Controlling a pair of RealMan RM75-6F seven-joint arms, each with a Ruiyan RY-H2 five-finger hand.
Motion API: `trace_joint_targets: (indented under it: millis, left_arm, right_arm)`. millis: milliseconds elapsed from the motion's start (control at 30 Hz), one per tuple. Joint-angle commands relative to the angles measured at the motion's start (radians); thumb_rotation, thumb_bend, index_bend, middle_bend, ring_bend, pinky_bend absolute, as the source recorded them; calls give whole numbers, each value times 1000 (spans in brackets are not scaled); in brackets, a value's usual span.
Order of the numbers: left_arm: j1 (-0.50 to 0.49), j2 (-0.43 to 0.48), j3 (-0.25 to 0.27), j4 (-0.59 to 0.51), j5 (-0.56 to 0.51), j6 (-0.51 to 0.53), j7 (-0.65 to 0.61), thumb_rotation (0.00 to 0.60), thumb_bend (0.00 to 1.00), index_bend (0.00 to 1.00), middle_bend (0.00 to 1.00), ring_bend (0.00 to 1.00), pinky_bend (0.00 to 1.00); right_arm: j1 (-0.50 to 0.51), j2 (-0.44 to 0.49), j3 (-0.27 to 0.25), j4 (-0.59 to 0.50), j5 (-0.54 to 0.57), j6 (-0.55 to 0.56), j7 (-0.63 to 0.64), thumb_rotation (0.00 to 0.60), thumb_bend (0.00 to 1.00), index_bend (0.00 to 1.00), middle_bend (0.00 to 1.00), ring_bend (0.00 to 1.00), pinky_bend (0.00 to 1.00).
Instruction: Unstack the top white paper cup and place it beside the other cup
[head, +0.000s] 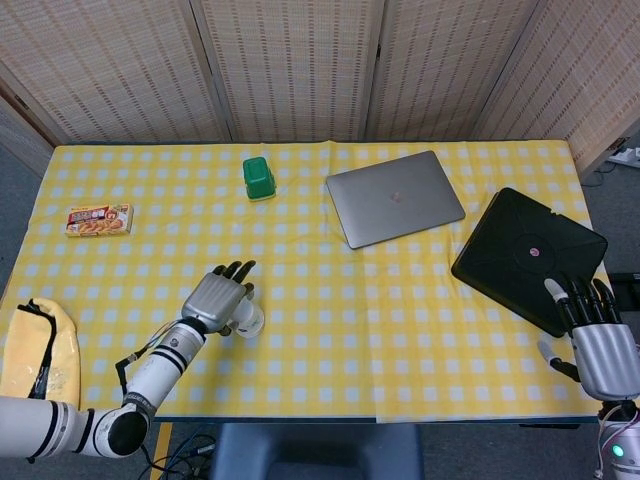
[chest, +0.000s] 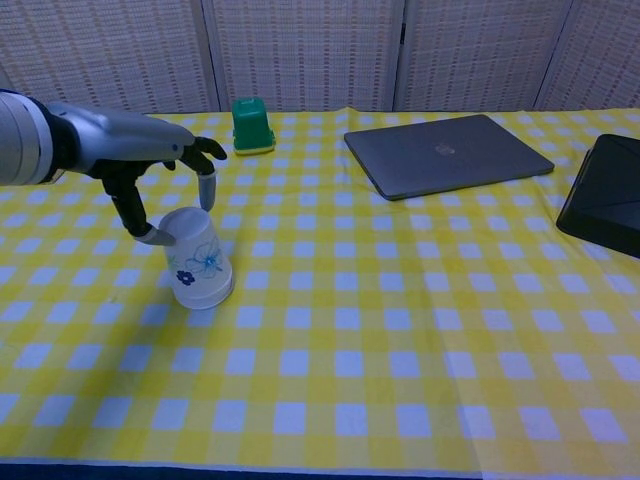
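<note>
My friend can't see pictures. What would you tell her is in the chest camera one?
A robot's left hand reaches over an upside-down white paper cup with a blue flower, fingers spread around its top, on a yellow checked tablecloth. Behind are a small green box, a closed grey laptop, and a black pad at the right edge.

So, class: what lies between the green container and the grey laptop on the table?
Nothing: in the head view only bare checked tablecloth lies between the green container and the grey laptop.

Bare cloth (chest: 330, 360) right of cup (chest: 198, 258); laptop (chest: 445, 153) far
</note>
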Motion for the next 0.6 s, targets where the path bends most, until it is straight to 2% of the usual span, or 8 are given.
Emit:
trace_joint_targets:
  millis: [33,600]
  left_arm:
    - [0,6,0,-8,-1,7,3,600,322,398,0,0,183]
    - [-20,89,-31,-210,-53,164,87,600,322,398,0,0,183]
  right_arm:
    - [0,0,0,0,1,-1,-1,600,223,61,0,0,0]
    - [-1,3,-3,-2,-8,2,3,600,222,61,0,0,0]
